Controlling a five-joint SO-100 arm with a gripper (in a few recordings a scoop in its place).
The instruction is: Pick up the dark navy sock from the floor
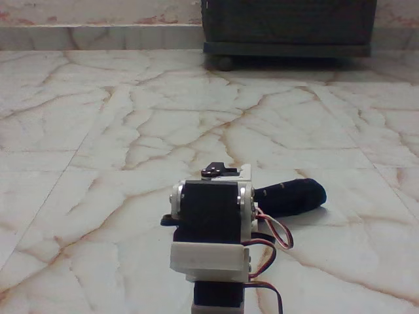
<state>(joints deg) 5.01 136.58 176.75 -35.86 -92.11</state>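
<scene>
On the floor (131,131), just behind the arm's black motors (211,209), lies the dark navy sock (291,195), its free end stretching to the right in the fixed view. The end effector sits hidden behind the arm's own body, so whether it is open or closed I cannot tell. This looks like the reach or grasp step; next it likely needs a firm pinch on the soft fabric, then a lift.

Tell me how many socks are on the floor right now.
1. The dark navy sock lies on the floor, sticking out right of the arm; more could be hidden behind it.
</scene>
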